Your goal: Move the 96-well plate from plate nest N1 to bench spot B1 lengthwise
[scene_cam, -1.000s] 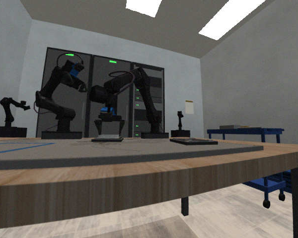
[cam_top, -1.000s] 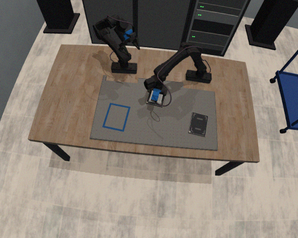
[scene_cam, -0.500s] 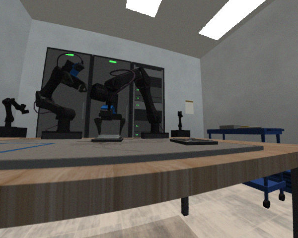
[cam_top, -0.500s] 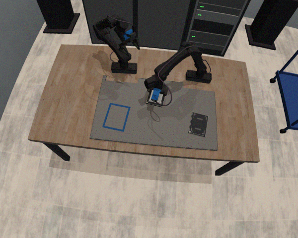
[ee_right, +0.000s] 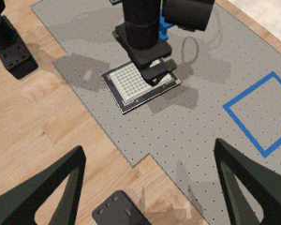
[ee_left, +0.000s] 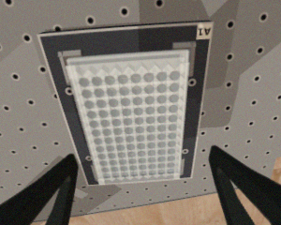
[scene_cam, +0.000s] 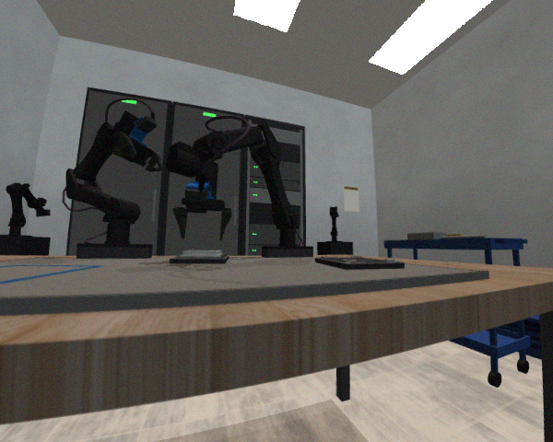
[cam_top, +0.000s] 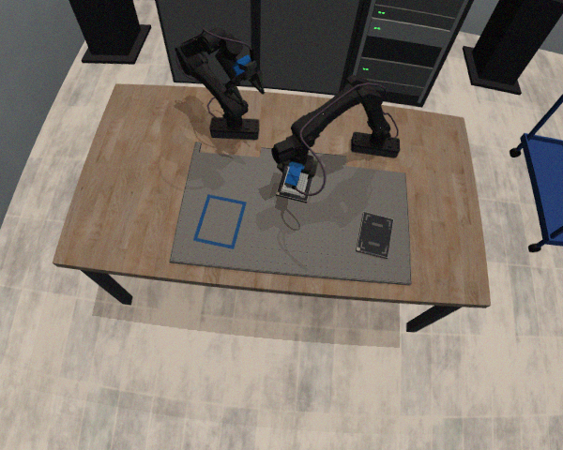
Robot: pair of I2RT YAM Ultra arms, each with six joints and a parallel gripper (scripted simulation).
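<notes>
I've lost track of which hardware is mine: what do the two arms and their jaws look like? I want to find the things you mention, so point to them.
Both arms point(cam_top: 320, 113) point(cam_top: 214, 80) are matte black and jointed, with thin purplish cables and a blue block near each wrist. Their jaws are black, tapering to narrow tips.

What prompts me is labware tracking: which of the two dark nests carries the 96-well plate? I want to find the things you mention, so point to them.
The middle nest point(cam_top: 286, 196) point(scene_cam: 198, 261) point(ee_left: 126, 42) point(ee_right: 116, 97), beneath the open left gripper point(cam_top: 295, 187) point(scene_cam: 202, 238) point(ee_left: 142, 156) point(ee_right: 143, 68). The 96-well plate point(cam_top: 302, 182) point(scene_cam: 200, 253) point(ee_left: 131, 112) point(ee_right: 127, 82) sits on it; N1 point(cam_top: 374, 235) point(scene_cam: 359, 262) bears none.
</notes>
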